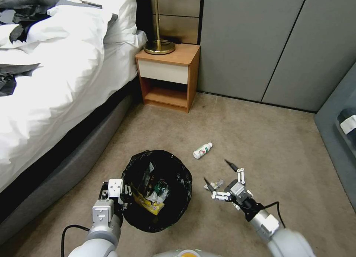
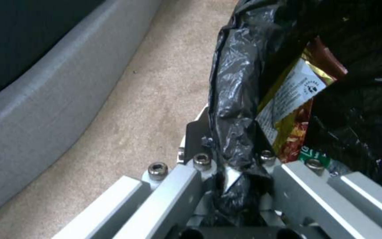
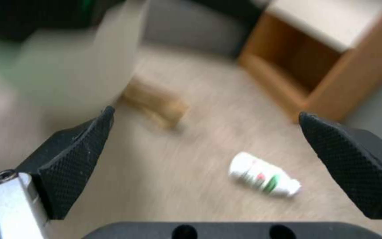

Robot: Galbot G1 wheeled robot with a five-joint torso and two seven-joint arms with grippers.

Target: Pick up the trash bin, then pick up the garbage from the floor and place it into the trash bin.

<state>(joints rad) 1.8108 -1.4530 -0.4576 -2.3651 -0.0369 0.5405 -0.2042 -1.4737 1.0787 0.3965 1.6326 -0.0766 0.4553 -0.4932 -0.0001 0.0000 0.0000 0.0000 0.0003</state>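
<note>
The trash bin [image 1: 157,190], lined with a black bag, is at the lower centre of the head view. My left gripper [image 1: 124,192] is shut on its near-left rim, and the left wrist view shows the bag's folded edge [image 2: 235,132] pinched between the jaws. Yellow snack wrappers [image 1: 148,203] and other litter lie inside. A small white bottle [image 1: 203,150] [image 3: 264,177] with a green-red label lies on the carpet floor [image 1: 259,146]. My right gripper [image 1: 215,170] [image 3: 206,114] hovers open just right of the bin, short of the bottle. A blurred brown scrap [image 3: 156,104] lies beyond its fingers.
A bed [image 1: 55,83] with white bedding and a grey base runs along the left. A wooden nightstand [image 1: 168,75] with a brass lamp stands at the back. Grey wall panels [image 1: 278,46] close the rear and a grey seat [image 1: 341,131] edges the right. Open carpet lies to the right.
</note>
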